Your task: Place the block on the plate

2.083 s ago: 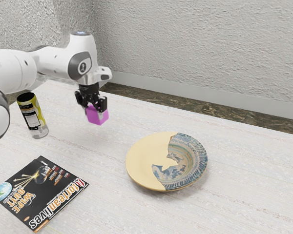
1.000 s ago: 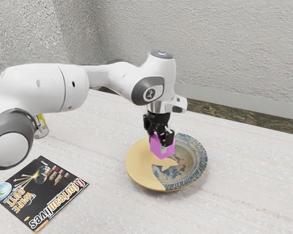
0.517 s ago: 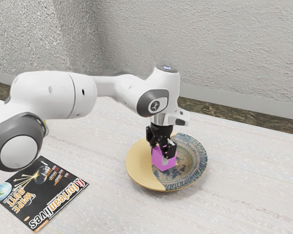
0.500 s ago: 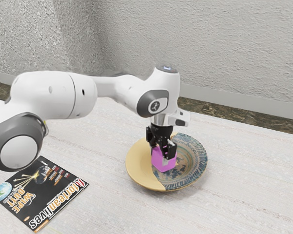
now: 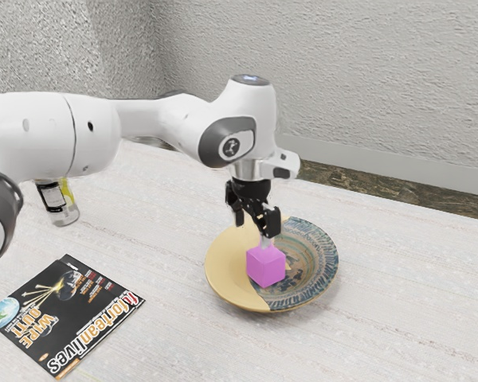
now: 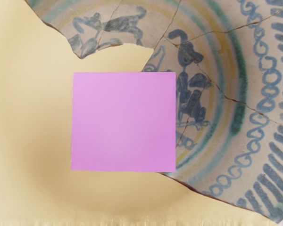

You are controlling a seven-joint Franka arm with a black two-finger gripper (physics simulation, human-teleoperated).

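Above the plate my gripper [image 5: 253, 231] stands open, its fingertips over the top of the block and nothing held between them. The pink-purple block [image 5: 266, 267] rests on the inner part of the plate, across the border of its plain and patterned areas. That plate [image 5: 225, 274] is round, half plain cream and half blue-patterned. Seen from the hand, the block [image 6: 123, 121] shows its square top face, with the plate's surface [image 6: 217, 94] all around it.
A magazine [image 5: 65, 314] lies flat near the exterior view's lower left. Behind it stands a can with a yellow and black label [image 5: 58, 201], its top hidden by the arm. A textured wall [image 5: 366, 87] rises beyond the table.
My gripper has opened and let go of the block, then risen above it and shifted slightly toward the exterior view's left. The block has stayed on the plate.
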